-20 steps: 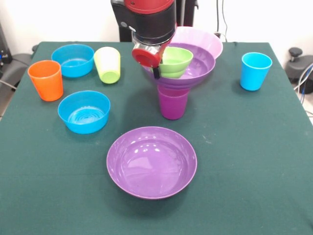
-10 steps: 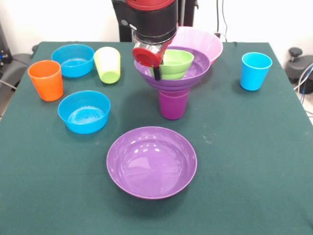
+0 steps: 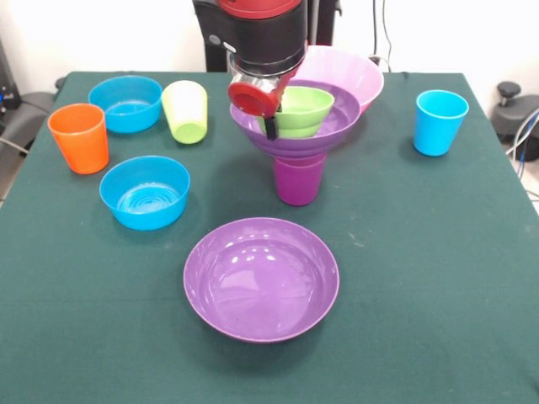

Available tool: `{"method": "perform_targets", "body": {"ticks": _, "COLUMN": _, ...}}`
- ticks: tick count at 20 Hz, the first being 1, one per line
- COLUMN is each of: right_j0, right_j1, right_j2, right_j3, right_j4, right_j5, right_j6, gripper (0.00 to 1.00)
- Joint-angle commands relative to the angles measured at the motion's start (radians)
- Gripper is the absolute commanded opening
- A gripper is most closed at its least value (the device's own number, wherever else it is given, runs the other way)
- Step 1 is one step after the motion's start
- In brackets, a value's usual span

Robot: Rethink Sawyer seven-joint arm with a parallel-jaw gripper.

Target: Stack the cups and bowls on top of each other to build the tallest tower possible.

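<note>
The tower stands at the middle of the table: a purple cup point(image 3: 297, 178) carries a wide purple bowl point(image 3: 337, 130), and a small green bowl point(image 3: 305, 109) sits level inside it. My gripper point(image 3: 269, 124) comes down from above, shut on the green bowl's left rim, with one black finger point(image 3: 270, 128) showing outside the rim. Loose pieces are a second wide purple bowl point(image 3: 261, 278) in front, two blue bowls point(image 3: 145, 192) point(image 3: 126, 103) on the left, an orange cup point(image 3: 79, 137), a lime green cup point(image 3: 186, 111) and a light blue cup point(image 3: 440, 122).
A big pink bowl point(image 3: 345, 67) sits right behind the tower, touching or nearly touching it. The green cloth-covered table point(image 3: 421, 252) ends at the left and right edges of the picture.
The green bowl sat in my gripper much as it does now, but the purple bowl beneath it sat askew. The purple bowl now sits level on the purple cup, and the gripper has moved slightly sideways.
</note>
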Motion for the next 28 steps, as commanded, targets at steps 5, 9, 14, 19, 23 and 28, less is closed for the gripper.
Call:
{"method": "perform_targets", "body": {"ticks": 5, "right_j0": 0.060, "right_j1": 0.050, "right_j2": -0.057, "right_j3": -0.050, "right_j4": -0.017, "right_j5": -0.116, "right_j6": 0.192, "gripper": 0.00}}
{"method": "perform_targets", "body": {"ticks": 9, "right_j0": 0.062, "right_j1": 0.063, "right_j2": -0.051, "right_j3": -0.044, "right_j4": 0.005, "right_j5": -0.184, "right_j6": 0.219, "gripper": 0.00}}
{"method": "perform_targets", "body": {"ticks": 14, "right_j0": 0.061, "right_j1": 0.067, "right_j2": -0.049, "right_j3": -0.029, "right_j4": 0.030, "right_j5": -0.223, "right_j6": 0.217, "gripper": 0.00}}
{"method": "perform_targets", "body": {"ticks": 19, "right_j0": 0.064, "right_j1": 0.067, "right_j2": -0.067, "right_j3": -0.019, "right_j4": 0.041, "right_j5": -0.223, "right_j6": 0.198, "gripper": 0.00}}
{"method": "perform_targets", "body": {"ticks": 23, "right_j0": 0.080, "right_j1": 0.076, "right_j2": -0.089, "right_j3": -0.023, "right_j4": 0.049, "right_j5": -0.158, "right_j6": 0.188, "gripper": 0.00}}
{"method": "perform_targets", "body": {"ticks": 28, "right_j0": 0.094, "right_j1": 0.074, "right_j2": -0.115, "right_j3": -0.020, "right_j4": 0.035, "right_j5": -0.120, "right_j6": 0.178, "gripper": 0.00}}
